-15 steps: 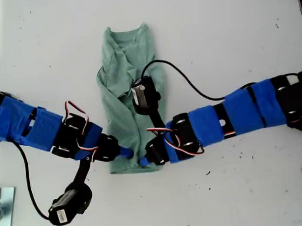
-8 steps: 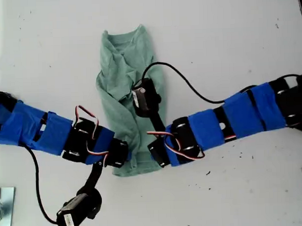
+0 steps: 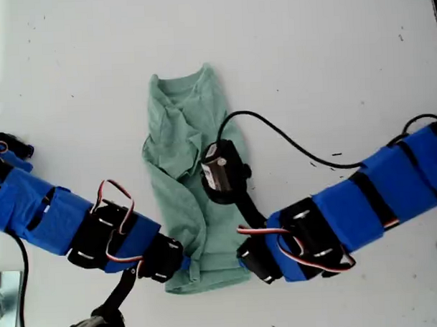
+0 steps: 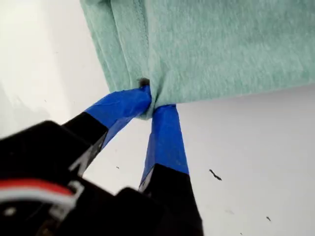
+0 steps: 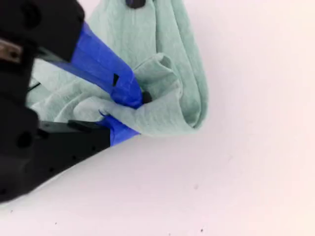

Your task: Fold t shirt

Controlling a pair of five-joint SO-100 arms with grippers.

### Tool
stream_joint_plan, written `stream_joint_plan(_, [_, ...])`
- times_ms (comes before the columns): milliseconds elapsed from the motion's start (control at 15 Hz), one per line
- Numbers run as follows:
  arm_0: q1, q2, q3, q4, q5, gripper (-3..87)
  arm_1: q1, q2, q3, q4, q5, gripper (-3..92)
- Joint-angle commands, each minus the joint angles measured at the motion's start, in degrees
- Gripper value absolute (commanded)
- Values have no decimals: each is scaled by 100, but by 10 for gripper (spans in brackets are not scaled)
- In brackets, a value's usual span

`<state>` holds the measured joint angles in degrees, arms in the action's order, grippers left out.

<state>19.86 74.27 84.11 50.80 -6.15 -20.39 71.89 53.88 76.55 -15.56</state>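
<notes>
A white table [image 3: 344, 59] carried the t shirt [image 3: 182, 136], a pale sage-green garment folded into a long narrow strip that ran up and down the middle of the exterior view, with its collar end farthest from the arms and its surface rumpled into diagonal creases. Two arms wrapped in blue tape reached in from either side of the exterior view and met at the strip's near end.

My first gripper [image 3: 185, 264], coming from the exterior view's left, was closed almost completely on the cloth: its wrist view showed the two blue-taped fingertips [image 4: 165, 132] meeting on the edge of the t shirt [image 4: 221, 49] near its stacked corner layers, with a small gather of fabric pinched between them.

My second gripper [image 3: 243, 257], coming from the exterior view's right, was likewise clamped on the opposite near corner. In its wrist view, the taped tips [image 5: 132, 110] were nearly together, with a bunched fold of the t shirt [image 5: 167, 98] trapped between them.
</notes>
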Motion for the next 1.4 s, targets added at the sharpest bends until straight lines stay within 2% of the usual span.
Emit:
stream_joint_plan(0, [246, 360, -220, -193, 44, -3, -141, 562, -44, -193, 53, 25])
stream_joint_plan(200, [334, 1081, -229, -149, -26, -3, 9, 1028, -62, -272, -141, 25])
stream_joint_plan(400, [325, 1942, -246, 360, -35, -3, 123, 1582, -79, -308, -334, 25])
stream_joint_plan(667, [114, 2373, -176, 343, 105, -3, 396, 1828, 158, -448, -615, 25])
stream_joint_plan(1000, [-1283, 3964, 1292, 334, 615, -3, 1811, 2250, 519, -765, -1450, 25])
stream_joint_plan(1067, [-1512, 4201, 1600, 255, 668, -1, 2048, 2224, 615, -844, -1415, 27])
stream_joint_plan(1133, [-1617, 4553, 1986, -141, 844, 107, 2215, 2197, 615, -993, -1564, 136])
stream_joint_plan(1267, [-2065, 5695, 3208, -976, 976, 291, 2646, 2347, 694, -1318, -1758, -19])
stream_joint_plan(1333, [-2496, 6460, 3814, -1107, 1028, 311, 2997, 2619, 940, -1345, -1345, -13])
